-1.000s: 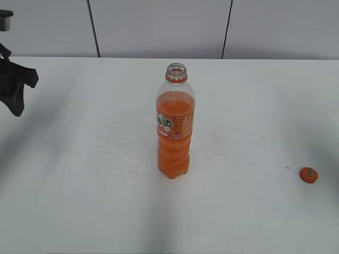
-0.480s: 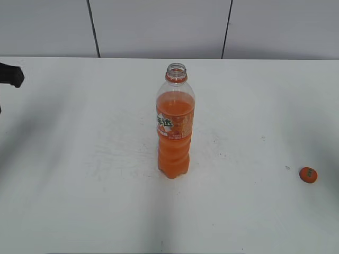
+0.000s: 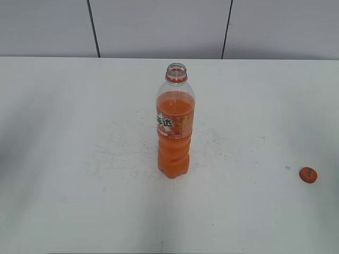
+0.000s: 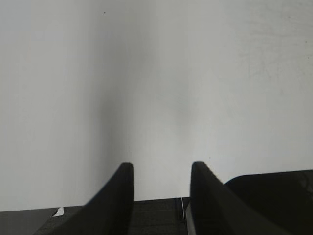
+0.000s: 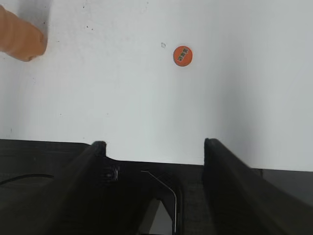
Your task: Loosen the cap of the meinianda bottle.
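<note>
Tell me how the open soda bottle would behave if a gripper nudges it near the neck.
The meinianda bottle stands tall on a narrow base, so a high push would likely tip it. Its mouth is open, the cap lying apart on the table, so it would probably spill. Mostly full, it likely feels fairly heavy.

Uncapped meinianda bottle [image 3: 175, 127] stands upright; cap [image 3: 308, 174] lies well apart.

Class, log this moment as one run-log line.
meinianda bottle: upright, open | cap: off, on table | left end effector: open | right end effector: open
</note>
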You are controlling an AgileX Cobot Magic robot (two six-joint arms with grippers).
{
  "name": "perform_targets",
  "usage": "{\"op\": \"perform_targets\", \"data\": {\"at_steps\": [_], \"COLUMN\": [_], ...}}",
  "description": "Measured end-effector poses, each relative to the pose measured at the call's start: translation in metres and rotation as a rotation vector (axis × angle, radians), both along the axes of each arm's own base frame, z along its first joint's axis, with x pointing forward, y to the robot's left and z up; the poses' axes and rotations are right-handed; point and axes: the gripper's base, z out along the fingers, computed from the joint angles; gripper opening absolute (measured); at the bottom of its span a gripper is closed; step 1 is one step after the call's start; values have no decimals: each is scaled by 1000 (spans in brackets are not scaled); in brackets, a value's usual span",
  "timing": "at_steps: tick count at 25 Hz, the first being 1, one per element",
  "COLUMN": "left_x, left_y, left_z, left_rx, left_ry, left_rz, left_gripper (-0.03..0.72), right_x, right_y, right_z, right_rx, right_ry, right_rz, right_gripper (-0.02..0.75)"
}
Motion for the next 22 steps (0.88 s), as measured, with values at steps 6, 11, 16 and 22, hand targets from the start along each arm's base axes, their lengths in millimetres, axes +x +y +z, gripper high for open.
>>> {"op": "perform_targets", "data": {"at_steps": [6, 11, 16, 22], "left_x": [-70, -114, -144, -166], "left_y": [15, 23, 29, 33], "left_z": [5, -10, -30, -33], "left_rx": [-24, -41, -35, -41], "left_ry": [-166, -316, -478, -643], "left_rz": [-16, -39, -95, -119], "left_gripper": [245, 245, 245, 245], "right_x": [-42, -71, -100, -130], "right_y": [-7, -14, -18, -20], "right_z": [-22, -36, -45, -47], "right_rx": [-78, -153, -180, -198], "right_ry": [-65, -148, -275, -457], "right_rz": [-19, -43, -64, -87], "right_gripper": [463, 463, 463, 463]}}
